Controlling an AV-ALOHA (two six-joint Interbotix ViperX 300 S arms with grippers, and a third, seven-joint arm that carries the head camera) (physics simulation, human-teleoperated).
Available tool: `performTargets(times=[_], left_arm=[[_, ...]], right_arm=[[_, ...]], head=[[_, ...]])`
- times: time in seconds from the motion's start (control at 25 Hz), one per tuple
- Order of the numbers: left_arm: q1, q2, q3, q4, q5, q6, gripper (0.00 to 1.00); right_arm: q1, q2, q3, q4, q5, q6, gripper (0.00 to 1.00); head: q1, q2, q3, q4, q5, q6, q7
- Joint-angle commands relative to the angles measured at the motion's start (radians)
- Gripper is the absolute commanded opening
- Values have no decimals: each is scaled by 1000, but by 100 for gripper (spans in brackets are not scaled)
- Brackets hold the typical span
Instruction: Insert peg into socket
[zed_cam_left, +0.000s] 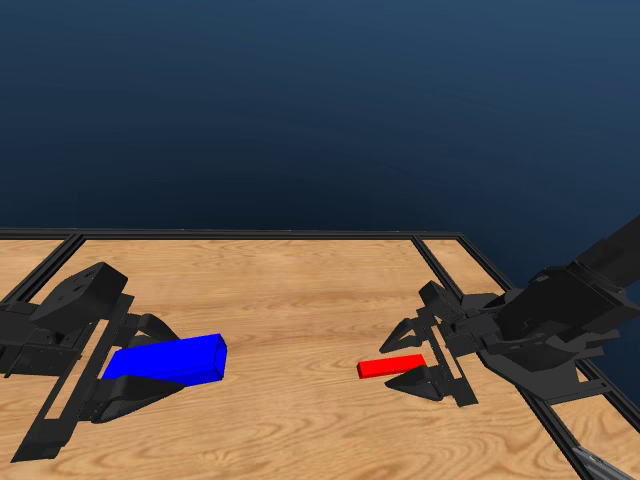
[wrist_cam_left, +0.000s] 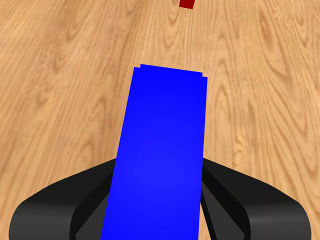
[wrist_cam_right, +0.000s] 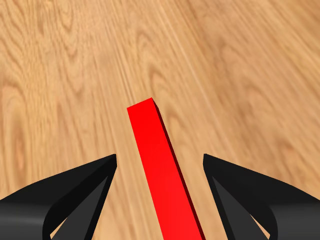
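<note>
I see my left tool (zed_cam_left: 135, 370) clenched on the socket (zed_cam_left: 165, 359), low over the counter (zed_cam_left: 300, 300); my right tool (zed_cam_left: 425, 360) spread, straddling the peg (zed_cam_left: 391, 367).

- I'm looking over everything in front of me and there's no writing, label, brand, number or sign I can read anywhere.
- The blue block (wrist_cam_left: 157, 155) I've got in my left gripper shows plain faces, no marks.
- The red bar (wrist_cam_right: 161, 170) between my right jaws is bare too.
- The wooden table (zed_cam_left: 300, 290) shows only grain.
</note>
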Motion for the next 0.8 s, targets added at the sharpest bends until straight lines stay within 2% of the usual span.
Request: performTargets(times=[0.04,0.08,0.16,0.2,0.28,0.32,0.4,0.44,0.48,0.52,0.56,0.6,0.64,0.8], left_arm=[[-40,-53,-40,-4,51,-9,0],[-46,-57,-36,-9,58,-18,0],[-50,-73,-37,-11,68,-33,0],[-55,-74,-26,-12,72,-38,0],[-58,-82,-28,-11,86,-48,0],[-65,-81,-30,-16,82,-56,0],[-76,-84,-34,-25,80,-74,0],[-83,-87,-37,-26,86,-93,0],[-89,-94,-47,-28,92,-99,0],[-95,-95,-42,-29,101,-98,0],[-98,-97,-41,-29,101,-102,0],[-101,-106,-55,-30,116,-103,0],[-104,-113,-51,-35,111,-111,0],[-116,-126,-52,-22,144,-96,0]], right_arm=[[28,30,-9,21,-17,17,8],[57,98,-2,48,-78,24,0],[83,122,-23,71,-132,-16,0],[83,114,-31,98,-109,-70,0],[81,95,-49,134,-146,-140,0],[73,54,-70,154,-132,-201,0],[62,25,-112,167,-126,-273,0],[67,13,-133,175,-95,-337,0],[39,-39,-182,155,-16,-379,0],[38,-54,-219,164,-23,-411,0],[37,-36,-206,165,-7,-432,0],[22,-61,-267,153,9,-460,0],[-2,-67,-303,145,55,-485,0],[-27,-47,-412,87,142,-523,0]], head=[[-32,-38,8,-6,-11,-15,-5],[-36,-43,12,-8,-10,-18,-3],[-39,-51,17,-8,-11,-20,4],[-39,-56,19,-9,-10,-21,6],[-36,-66,24,-8,-11,-22,11],[-32,-72,27,-7,-12,-20,14],[-24,-81,32,-4,-18,-18,21],[-18,-87,36,-2,-21,-14,25],[-10,-93,41,0,-22,-12,31],[-2,-100,45,2,-19,-11,37],[4,-103,48,4,-19,-10,41],[13,-109,53,6,-16,-8,46],[24,-116,60,9,-7,-4,50],[76,-130,78,26,19,21,86]])
